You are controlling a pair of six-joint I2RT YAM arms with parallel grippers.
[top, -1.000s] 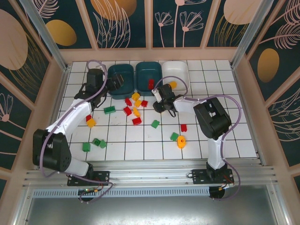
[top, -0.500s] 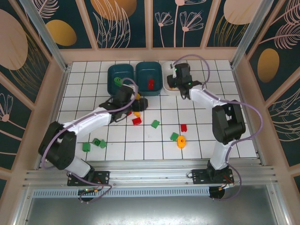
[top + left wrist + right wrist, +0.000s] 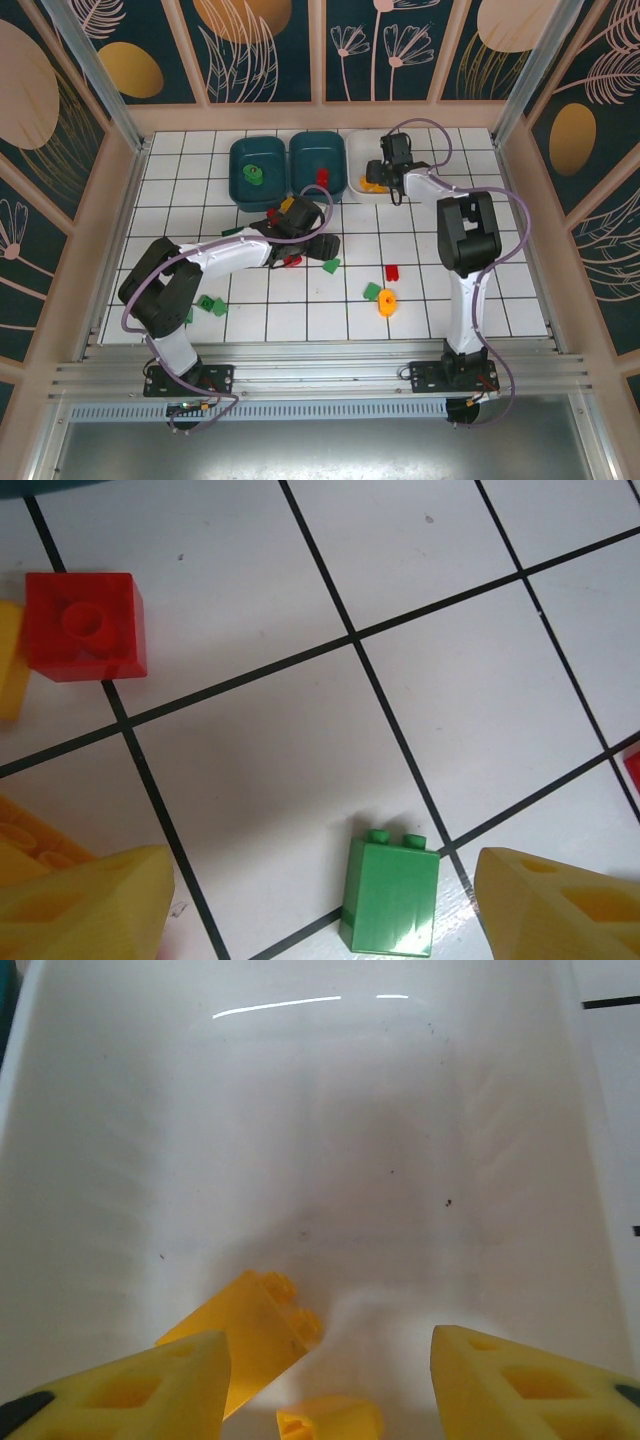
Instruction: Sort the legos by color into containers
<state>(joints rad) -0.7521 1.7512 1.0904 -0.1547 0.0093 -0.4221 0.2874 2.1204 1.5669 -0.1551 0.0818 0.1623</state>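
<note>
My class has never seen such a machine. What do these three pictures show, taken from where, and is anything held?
Two robot arms are bolted at the near edge of a tiled table, each ending in a two-finger claw. The overhead picture shows both: the left claw over the table, the right claw over the white tub. The far-left teal tub holds a green brick, the middle teal tub a red brick. The other pictures come from a camera on each wrist. The left one shows open yellow fingers and a loose green brick on the table; the right one, open fingers above yellow bricks in the white tub. Nothing is held.
</note>
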